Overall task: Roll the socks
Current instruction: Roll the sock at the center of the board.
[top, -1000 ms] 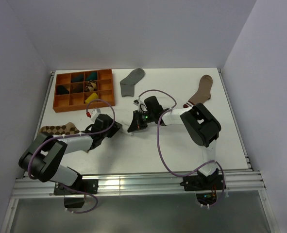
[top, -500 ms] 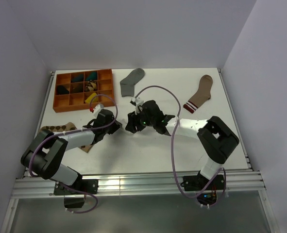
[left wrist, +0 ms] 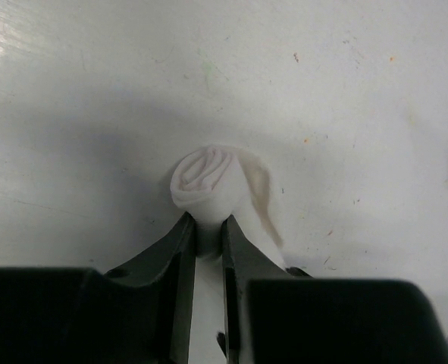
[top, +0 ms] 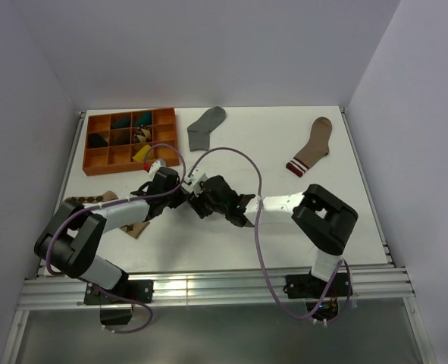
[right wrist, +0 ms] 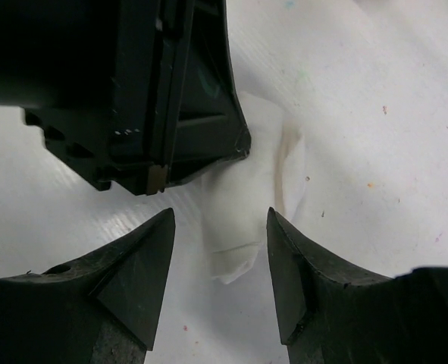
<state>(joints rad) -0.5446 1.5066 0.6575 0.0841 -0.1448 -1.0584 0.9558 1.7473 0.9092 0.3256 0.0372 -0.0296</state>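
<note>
Between fingers of left gripper (left wrist: 208, 224), rolled white sock (left wrist: 211, 176) is sitting clamped on worktop (left wrist: 360, 114); right gripper (right wrist: 220, 220) is hovering released, fingers straddling sock's loose end

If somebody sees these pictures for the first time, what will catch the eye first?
Both arms meet at mid-table over one white sock: the left pincer is shut on its rolled end, and the open right pincer faces it, the sock's flat end in its gap. Next comes the orange tray at the far left, with a grey sock beside it and a brown striped-cuff sock at the far right.
</note>
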